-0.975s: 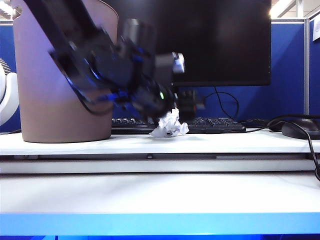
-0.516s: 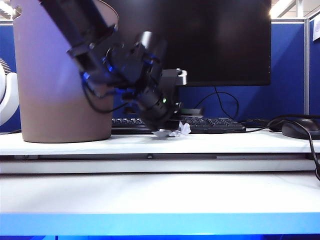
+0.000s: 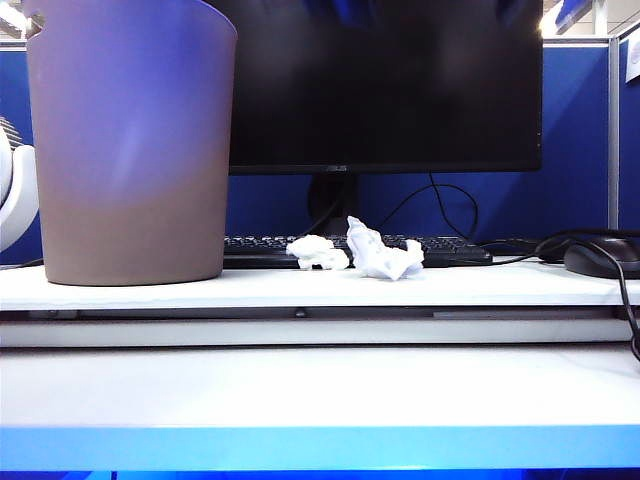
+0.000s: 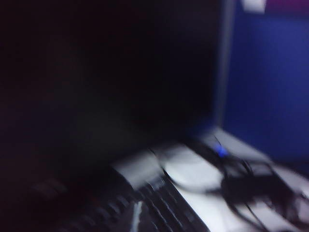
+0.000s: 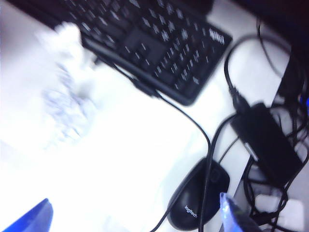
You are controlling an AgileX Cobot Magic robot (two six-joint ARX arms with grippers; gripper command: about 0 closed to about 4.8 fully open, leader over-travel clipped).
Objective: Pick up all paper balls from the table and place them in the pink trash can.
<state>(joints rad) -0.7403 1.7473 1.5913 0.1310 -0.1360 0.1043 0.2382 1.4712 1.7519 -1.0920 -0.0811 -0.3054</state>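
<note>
My right gripper (image 5: 133, 212) hangs agape above the mouse (image 5: 198, 195), paper balls (image 5: 65, 104) off beside it; left gripper's clamped shut, its tips barely seen.

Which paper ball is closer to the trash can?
The smaller, rounder ball. It lies between the trash can and the bigger spiky ball, which sits farther right.

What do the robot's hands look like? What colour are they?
The right gripper shows clearest, above the table by the black mouse: two bright blue, wedge-shaped fingertips. The left gripper's shut tips barely show in its dark, blurred view, and a blue right fingertip shows from the front.
</note>
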